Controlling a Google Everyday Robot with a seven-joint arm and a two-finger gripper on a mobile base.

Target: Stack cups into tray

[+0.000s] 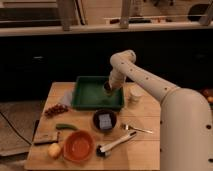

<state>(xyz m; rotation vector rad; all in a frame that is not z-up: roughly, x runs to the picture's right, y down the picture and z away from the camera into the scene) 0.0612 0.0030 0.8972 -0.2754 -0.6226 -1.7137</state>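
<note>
The dark-green tray (87, 96) lies at the back of the wooden table. My gripper (108, 90) hangs over the tray's right part, shut on the dark olive-brown cup (107, 88), which it holds just above the tray floor. The cream-white cup (134, 95) stands upright on the table just right of the tray, apart from the gripper. My white arm arches down from the right.
A dark bowl with a blue square (104, 120) sits in front of the tray. An orange bowl (78, 146), a yellow fruit (54, 149), a green pepper (66, 127), grapes (56, 109), a white-handled tool (115, 144) and a fork (136, 129) lie nearer the front.
</note>
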